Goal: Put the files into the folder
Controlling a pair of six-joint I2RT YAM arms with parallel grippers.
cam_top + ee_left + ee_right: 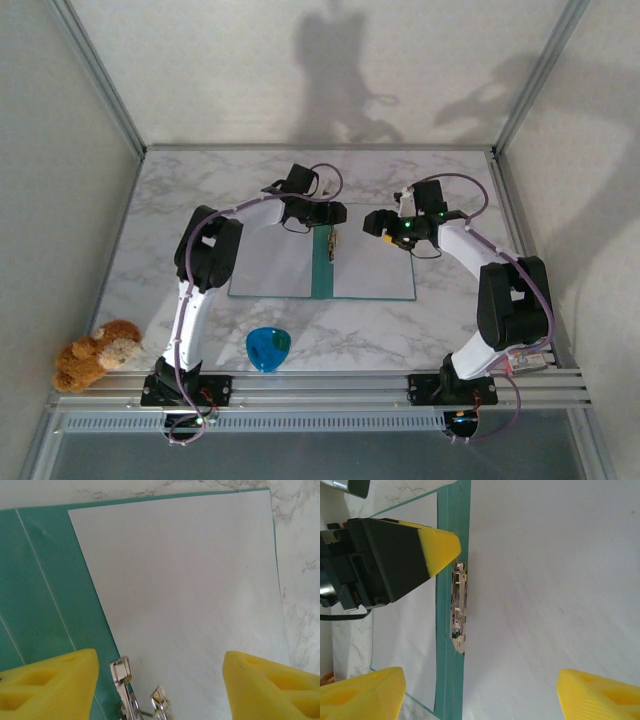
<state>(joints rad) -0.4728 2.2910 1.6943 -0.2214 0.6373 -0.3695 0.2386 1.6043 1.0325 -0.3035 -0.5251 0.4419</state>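
The folder (pixel 323 270) lies open and flat in the middle of the tabletop (pixel 180 200). White files (pixel 185 590) lie on both halves. A shiny clip (pixel 458 610) sits near the middle of the green spine. The left gripper (pixel 160 680) hangs over the clip, jaws spread, pinching nothing. The right gripper (pixel 480 690) hangs over the right half, jaws spread too.
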